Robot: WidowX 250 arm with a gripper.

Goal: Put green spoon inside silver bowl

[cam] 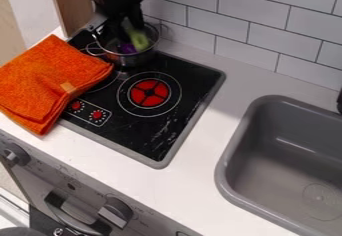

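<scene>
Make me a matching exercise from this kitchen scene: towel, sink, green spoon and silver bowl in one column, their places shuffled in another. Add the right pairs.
Things
1. towel
2. sink
3. green spoon
4. silver bowl

Places
A. at the back of the stove
B. draped over the stove's left side
C. at the right of the view
D. within the bowl's rim, as seen here

Right pairs: 1-B, 2-C, 3-D, 4-A
</scene>
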